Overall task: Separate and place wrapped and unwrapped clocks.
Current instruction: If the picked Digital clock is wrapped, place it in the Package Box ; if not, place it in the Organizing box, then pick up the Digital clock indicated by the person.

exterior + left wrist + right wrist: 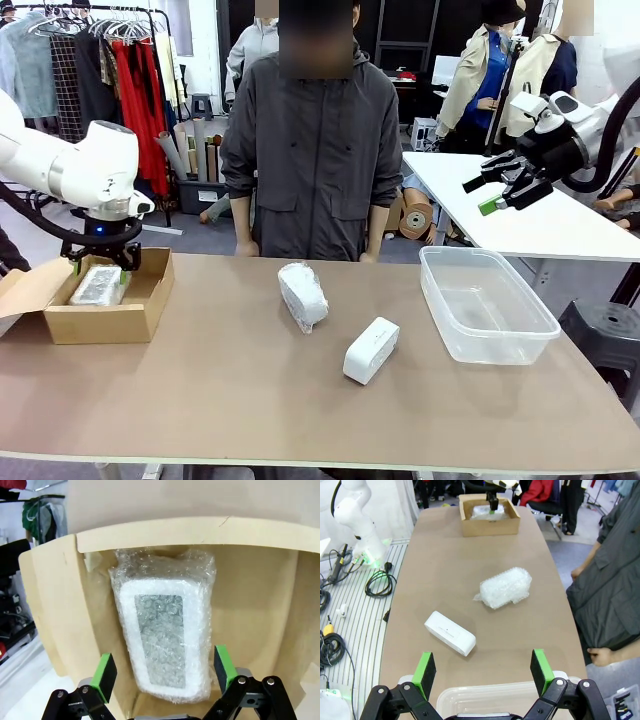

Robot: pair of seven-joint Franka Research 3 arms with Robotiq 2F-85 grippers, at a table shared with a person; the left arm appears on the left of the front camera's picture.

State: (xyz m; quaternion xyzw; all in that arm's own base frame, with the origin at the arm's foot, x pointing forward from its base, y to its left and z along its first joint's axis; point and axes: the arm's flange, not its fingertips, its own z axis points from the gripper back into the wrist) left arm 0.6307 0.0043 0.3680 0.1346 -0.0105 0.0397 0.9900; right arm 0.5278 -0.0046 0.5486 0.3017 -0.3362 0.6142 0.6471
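One wrapped clock [162, 632] in bubble wrap lies inside the brown cardboard box [150, 300] at the table's left; it also shows as the wrapped clock [98, 285] in the front view. My left gripper [164, 672] hovers just above it, open, its green pads apart on either side of the bundle. A second wrapped clock [302, 295] lies mid-table, also seen as the wrapped clock [504, 587] from the right wrist. The bare white unwrapped clock [371, 350] rests in front of it, seen too as the unwrapped clock [450, 633]. My right gripper [497, 190] hangs open high above the clear tub.
An empty clear plastic tub [487, 303] stands at the right of the table. A person [312, 150] in a grey jacket stands at the far edge, hands down. A white table [530, 215] lies behind on the right. The box's flap [25, 290] hangs open to the left.
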